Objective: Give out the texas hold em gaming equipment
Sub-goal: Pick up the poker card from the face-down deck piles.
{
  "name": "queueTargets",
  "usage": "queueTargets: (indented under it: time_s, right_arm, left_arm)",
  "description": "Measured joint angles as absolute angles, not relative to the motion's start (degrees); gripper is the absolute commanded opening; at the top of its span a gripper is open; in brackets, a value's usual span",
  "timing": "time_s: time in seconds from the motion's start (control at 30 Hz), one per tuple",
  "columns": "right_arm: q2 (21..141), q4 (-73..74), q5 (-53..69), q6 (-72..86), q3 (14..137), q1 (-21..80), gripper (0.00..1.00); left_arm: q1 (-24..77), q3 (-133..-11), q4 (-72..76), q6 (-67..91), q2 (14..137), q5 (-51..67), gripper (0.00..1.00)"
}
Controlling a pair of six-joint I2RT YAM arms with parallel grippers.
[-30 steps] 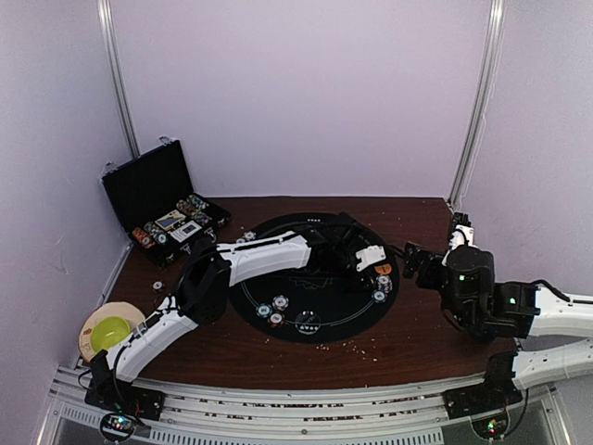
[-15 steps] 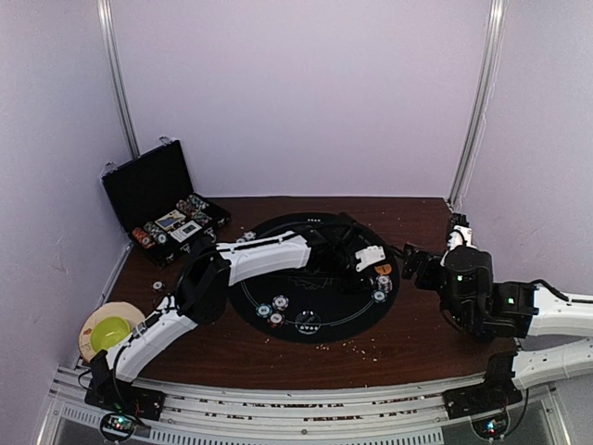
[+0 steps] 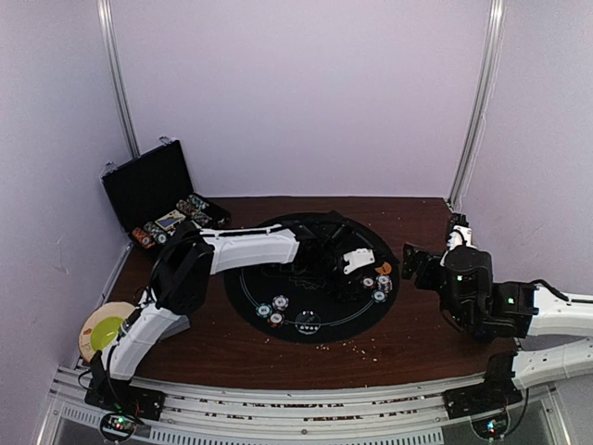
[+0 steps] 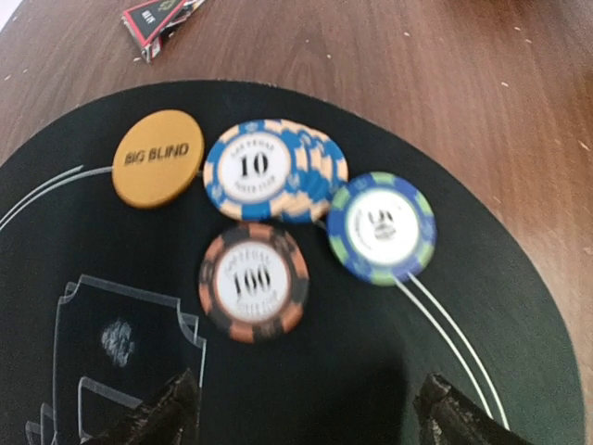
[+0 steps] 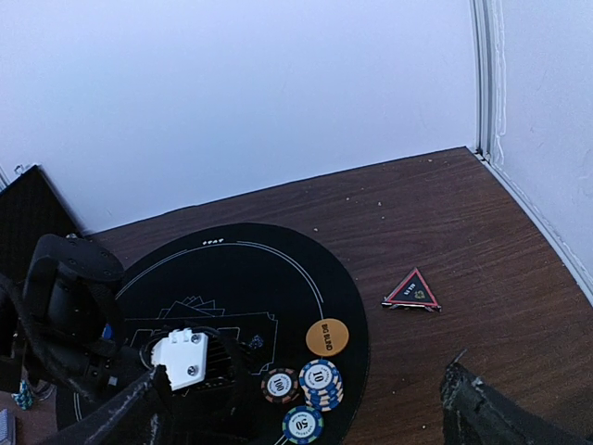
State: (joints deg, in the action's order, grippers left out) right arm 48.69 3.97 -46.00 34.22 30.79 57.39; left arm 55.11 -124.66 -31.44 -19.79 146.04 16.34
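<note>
At the far left a black case (image 3: 148, 185) stands open with some chips (image 3: 193, 206) inside. The left arm (image 3: 246, 248) reaches out over the round black mat (image 3: 246, 301). A little group of chips (image 3: 274, 311) lies near the front of the mat.

The left gripper (image 4: 308, 389) hangs over the right side of the mat. Its fingers are spread wide and hold nothing. Just past it (the wrist camera shows this best) four things lie close together. They are an orange BIG BLIND disc (image 4: 157, 158), a fanned pile of blue 10 chips (image 4: 269, 171), a black and orange 100 chip (image 4: 253, 282) and a blue and green 50 chip (image 4: 381, 227).

Further right, off the mat, a small red and black triangle (image 5: 412, 292) lies on the brown table (image 3: 417, 343). The right gripper (image 5: 308, 366) hangs above the table at the right. Its fingers are wide apart too, with nothing in them.
</note>
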Motion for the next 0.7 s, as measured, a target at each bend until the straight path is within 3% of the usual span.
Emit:
queueTargets:
  time_s: [0.13, 0.7]
  right_arm:
    - [49.56, 3.62, -45.82, 33.98, 30.79, 57.39, 1.0]
    - [63.02, 4.16, -43.94, 32.34, 34.35, 57.39, 1.0]
  left_arm:
    - [54.57, -117.8, -30.98, -19.75, 139.31, 14.94, 0.98]
    - [44.14, -75.09, -15.57, -20.8, 95.37, -4.38, 0.98]
